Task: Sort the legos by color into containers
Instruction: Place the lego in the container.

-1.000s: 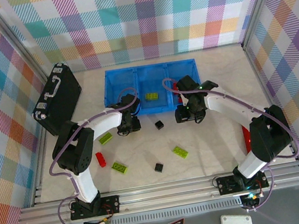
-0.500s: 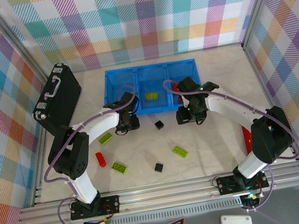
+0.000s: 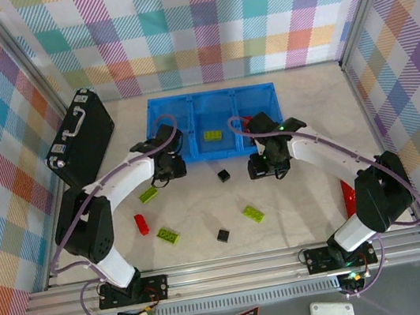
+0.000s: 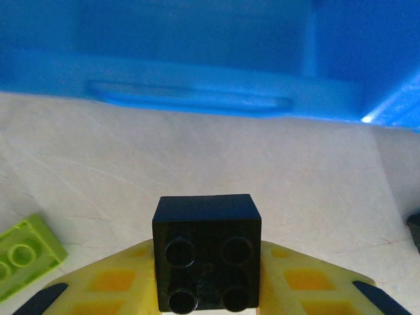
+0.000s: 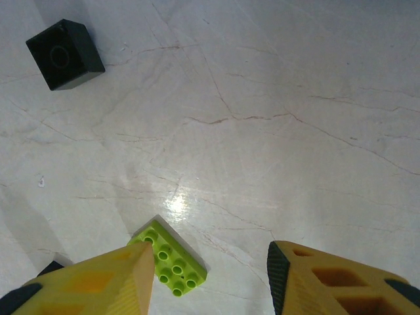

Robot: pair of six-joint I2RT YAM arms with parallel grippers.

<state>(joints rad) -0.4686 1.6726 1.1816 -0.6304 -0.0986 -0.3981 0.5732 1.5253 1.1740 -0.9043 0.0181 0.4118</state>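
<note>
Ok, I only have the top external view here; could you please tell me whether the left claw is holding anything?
Observer: Yes, the left claw grips a black brick, studs facing its camera, with the blue tray wall just ahead.
Operator: Thank you. And the other arm?
Observer: The right claw is open and empty, with a lime-green brick lying loose beneath it.

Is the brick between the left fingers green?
No, the brick clamped between the left fingers is black, not green.
</note>
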